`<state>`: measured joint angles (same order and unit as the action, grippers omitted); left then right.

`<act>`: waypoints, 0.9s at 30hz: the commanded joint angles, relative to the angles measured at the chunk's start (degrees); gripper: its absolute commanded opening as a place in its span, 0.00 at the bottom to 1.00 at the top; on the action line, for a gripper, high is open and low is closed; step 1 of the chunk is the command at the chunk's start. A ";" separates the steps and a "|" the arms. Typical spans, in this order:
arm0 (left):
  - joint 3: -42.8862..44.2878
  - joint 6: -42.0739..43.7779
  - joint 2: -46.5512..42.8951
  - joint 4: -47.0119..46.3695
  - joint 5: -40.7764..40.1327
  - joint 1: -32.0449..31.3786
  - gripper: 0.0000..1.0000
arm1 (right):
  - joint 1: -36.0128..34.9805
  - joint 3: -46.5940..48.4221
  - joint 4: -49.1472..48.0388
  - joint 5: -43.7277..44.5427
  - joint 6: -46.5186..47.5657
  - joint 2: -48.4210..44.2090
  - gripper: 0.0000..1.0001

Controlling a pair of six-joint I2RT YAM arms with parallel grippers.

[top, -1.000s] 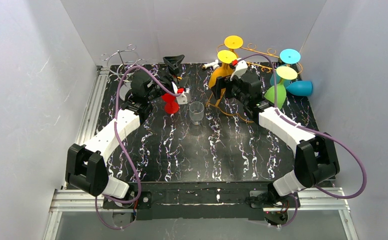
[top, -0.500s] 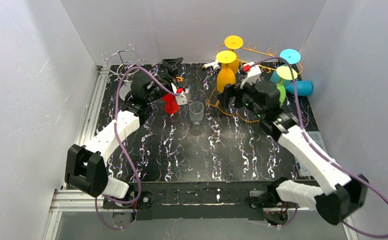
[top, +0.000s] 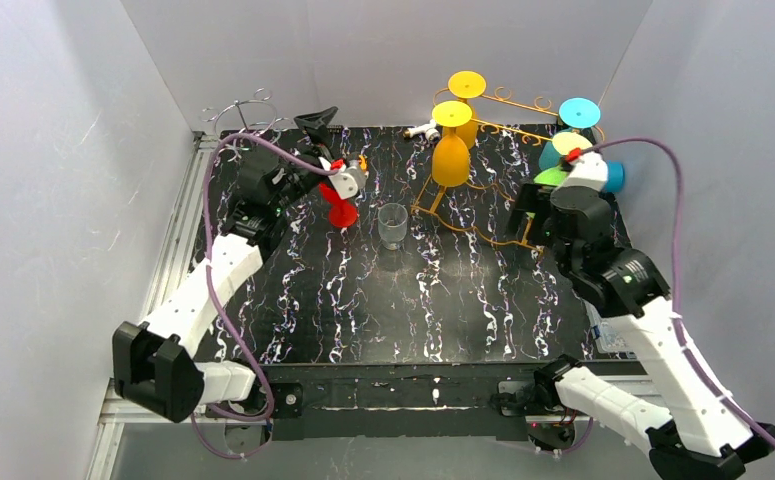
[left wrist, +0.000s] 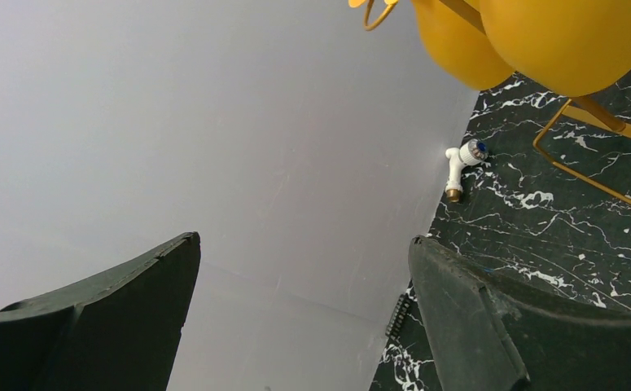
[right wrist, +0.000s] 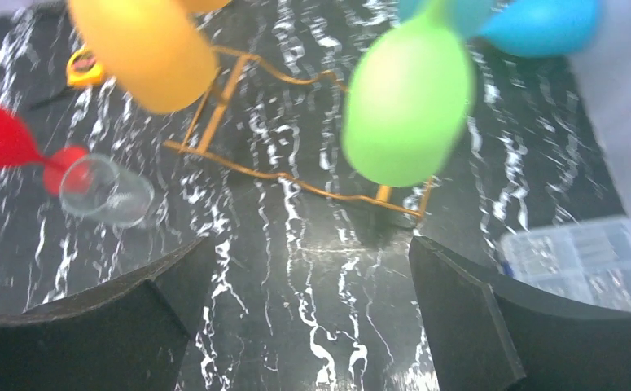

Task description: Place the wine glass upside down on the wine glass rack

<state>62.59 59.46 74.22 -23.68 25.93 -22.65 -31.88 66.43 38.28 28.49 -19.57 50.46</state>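
Rack (right wrist: 295, 181) holds inverted orange glass (top: 451, 158), green glass (right wrist: 405, 114)

The left arm (top: 225, 268) and right arm (top: 679, 362) share one build: white, boxy link shells between bulky black joint housings. A purple cable (top: 207, 232) runs loosely along each arm from base to wrist. Each wrist carries a white camera housing (top: 349, 181) with a small red tab (top: 336, 163). The fingers (left wrist: 475, 326) are broad matte-black wedges.
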 commanded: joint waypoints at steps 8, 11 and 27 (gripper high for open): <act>-0.63 -0.94 -9.76 6.34 -0.32 0.32 0.99 | 0.15 15.44 15.51 35.83 -17.33 -1.11 0.98; 0.00 -0.38 -10.67 7.55 0.35 0.33 0.99 | 0.20 15.09 7.93 36.91 -12.77 2.60 0.98; -3.47 4.42 -15.80 10.76 2.93 0.30 0.99 | 44.12 25.62 -7.87 -11.04 -18.92 19.35 0.98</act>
<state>61.06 62.11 60.69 -13.58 27.07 -22.50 11.51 85.73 37.08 28.62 -35.64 70.78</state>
